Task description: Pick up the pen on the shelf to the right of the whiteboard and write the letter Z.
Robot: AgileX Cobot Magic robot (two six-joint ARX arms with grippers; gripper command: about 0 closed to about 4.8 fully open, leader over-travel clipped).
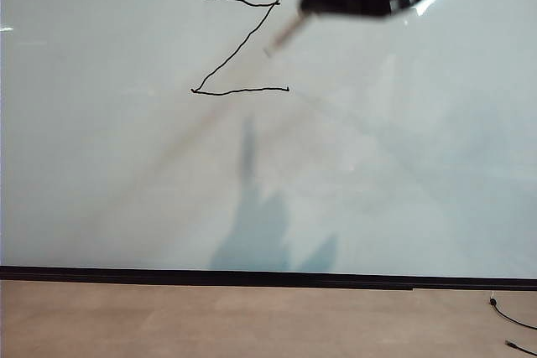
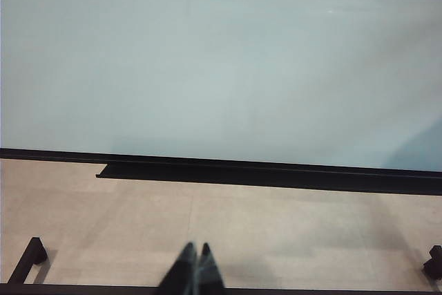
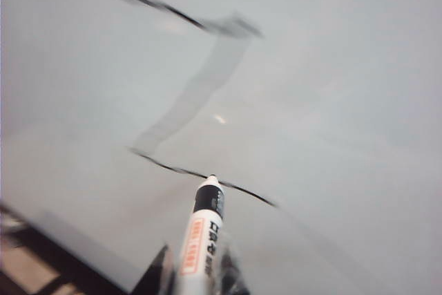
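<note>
Whiteboard [image 1: 403,173] is carrying the letter Z [image 1: 239,44], and we are seeing our right gripper [image 3: 197,274] clamping the pen [image 3: 202,233], its tip pointing ahead toward the Z's lower stroke. Our left gripper [image 2: 193,267] is hanging with fingers pressed together, the board beyond it.

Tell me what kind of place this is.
Probably a lab or office room set up for robot tests: a large whiteboard bearing a hand-drawn letter Z, a plain tan floor with a loose cable, and the right gripper holding a pen.
</note>
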